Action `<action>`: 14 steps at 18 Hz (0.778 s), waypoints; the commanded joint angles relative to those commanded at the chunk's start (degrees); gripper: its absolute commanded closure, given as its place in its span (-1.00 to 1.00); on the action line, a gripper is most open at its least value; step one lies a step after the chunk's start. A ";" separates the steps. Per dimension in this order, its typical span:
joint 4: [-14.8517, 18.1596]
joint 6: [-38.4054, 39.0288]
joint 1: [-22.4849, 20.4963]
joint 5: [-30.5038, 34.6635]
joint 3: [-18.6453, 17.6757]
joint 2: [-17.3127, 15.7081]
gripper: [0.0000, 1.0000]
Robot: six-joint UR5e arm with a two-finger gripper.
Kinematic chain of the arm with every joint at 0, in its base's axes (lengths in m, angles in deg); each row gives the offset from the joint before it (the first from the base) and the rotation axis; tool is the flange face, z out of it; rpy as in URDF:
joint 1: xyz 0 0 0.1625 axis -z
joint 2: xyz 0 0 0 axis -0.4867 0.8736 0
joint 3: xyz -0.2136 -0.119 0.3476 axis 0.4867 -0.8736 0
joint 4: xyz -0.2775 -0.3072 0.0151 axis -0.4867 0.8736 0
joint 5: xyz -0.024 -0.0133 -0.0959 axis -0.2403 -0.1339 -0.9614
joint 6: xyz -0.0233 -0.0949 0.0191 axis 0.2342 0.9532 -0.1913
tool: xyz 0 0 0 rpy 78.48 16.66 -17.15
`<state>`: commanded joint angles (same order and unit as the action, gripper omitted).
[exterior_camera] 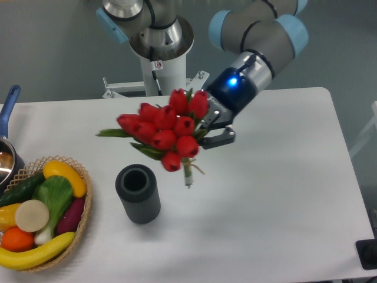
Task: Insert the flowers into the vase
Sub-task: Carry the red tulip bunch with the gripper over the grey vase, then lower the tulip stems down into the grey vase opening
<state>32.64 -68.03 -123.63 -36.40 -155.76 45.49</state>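
The flowers point(165, 131) are a bunch of red tulip buds with green leaves, held in the air above the table. Their thin tied stems point(188, 172) hang down and end well above the tabletop. My gripper point(211, 131) is shut on the flowers at their right side, with one dark finger point(220, 137) showing and the other hidden behind the buds. The vase point(138, 193) is a short dark grey ribbed cylinder, upright with its round opening empty. It stands below and to the left of the stem ends, apart from them.
A wicker basket point(80, 221) of fruit and vegetables sits at the front left, close to the vase. A pot with a blue handle point(8, 106) is at the left edge. The robot base point(159, 65) stands at the back. A dark object point(368, 253) sits beyond the front right corner.
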 joint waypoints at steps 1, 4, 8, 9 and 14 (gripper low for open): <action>0.00 0.09 0.18 -1.05 -0.62 0.00 0.48; 0.09 0.27 0.35 -2.99 -1.24 -0.88 0.48; 0.09 1.24 0.88 -3.17 -2.03 -2.02 0.48; 0.09 1.24 1.06 -3.26 -1.94 -2.20 0.48; 0.09 1.24 2.28 -3.96 -2.21 -1.85 0.48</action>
<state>32.73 -66.79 -121.35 -40.36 -157.97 43.64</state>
